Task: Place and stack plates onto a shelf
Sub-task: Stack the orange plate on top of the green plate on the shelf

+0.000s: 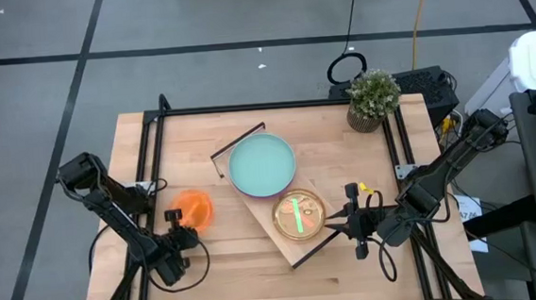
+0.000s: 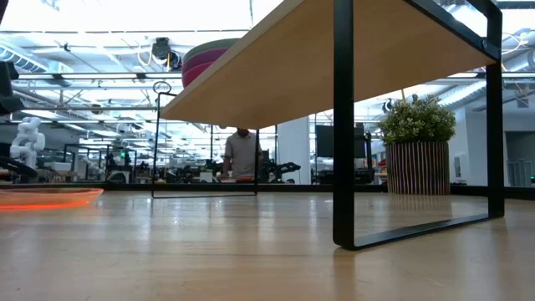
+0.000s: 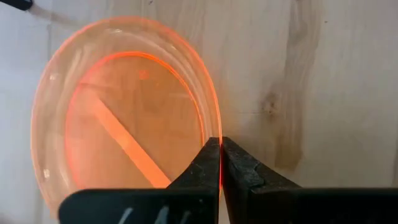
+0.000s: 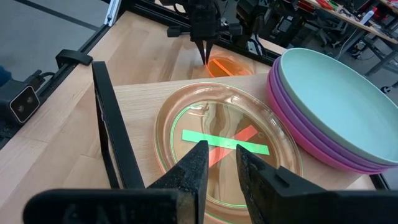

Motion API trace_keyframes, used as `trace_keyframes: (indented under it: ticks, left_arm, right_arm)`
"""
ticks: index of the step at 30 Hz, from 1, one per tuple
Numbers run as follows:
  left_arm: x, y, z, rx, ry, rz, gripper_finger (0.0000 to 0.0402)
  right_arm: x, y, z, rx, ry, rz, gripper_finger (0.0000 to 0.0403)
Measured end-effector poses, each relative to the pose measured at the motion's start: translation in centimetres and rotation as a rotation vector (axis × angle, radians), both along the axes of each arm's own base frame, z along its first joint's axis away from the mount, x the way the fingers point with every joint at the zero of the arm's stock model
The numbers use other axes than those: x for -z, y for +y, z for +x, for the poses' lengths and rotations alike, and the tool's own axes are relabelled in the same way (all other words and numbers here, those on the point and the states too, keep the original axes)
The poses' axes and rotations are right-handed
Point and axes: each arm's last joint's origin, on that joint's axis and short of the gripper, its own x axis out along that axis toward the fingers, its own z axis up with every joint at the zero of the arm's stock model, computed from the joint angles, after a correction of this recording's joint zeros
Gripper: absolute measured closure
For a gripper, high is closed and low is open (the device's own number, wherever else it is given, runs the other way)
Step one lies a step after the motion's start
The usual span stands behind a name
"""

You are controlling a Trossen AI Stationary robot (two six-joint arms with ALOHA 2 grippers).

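High view: left pincer (image 1: 180, 216) pinches the orange plate's (image 1: 194, 208) rim on the surface (image 1: 229, 276), left of the shelf (image 1: 299, 249). Right pincer (image 1: 351, 222), fingers slightly spread, hangs just right of the shelf by the clear plates (image 1: 298, 214); teal stack (image 1: 261, 165) and potted plant (image 1: 372, 98) lie beyond.

Two plate stacks (image 1: 261, 165) (image 1: 298, 215) are sitting side by side on the shelf (image 1: 290, 250), with a lone plate (image 1: 195, 209) lying on the table (image 1: 249, 279) to its left.

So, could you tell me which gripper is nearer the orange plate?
Left. The left gripper is shut on the orange plate's rim; the right gripper sits across the shelf.
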Motion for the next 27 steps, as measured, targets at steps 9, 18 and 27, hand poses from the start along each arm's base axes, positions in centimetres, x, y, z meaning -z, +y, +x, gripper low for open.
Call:
trace_keyframes:
  ticks: [9, 18, 27]
  left_arm:
    - [-3.2, -1.5, 1.2, 0.017, -0.007, 0.021, 0.0399]
    - [-6.8, -3.4, 3.4, 0.118, -0.086, -0.004, 0.04]
    - [-11.0, -4.0, 6.2, 0.155, -0.173, -0.045, 0.04]
  right_arm:
    - [0.0, 0.0, 0.0, 0.0, 0.0, 0.0, 0.0335]
    - [0.0, 0.0, 0.0, 0.0, -0.002, 0.001, 0.0335]
    - [0.0, 0.0, 0.0, 0.0, -0.002, 0.001, 0.0335]
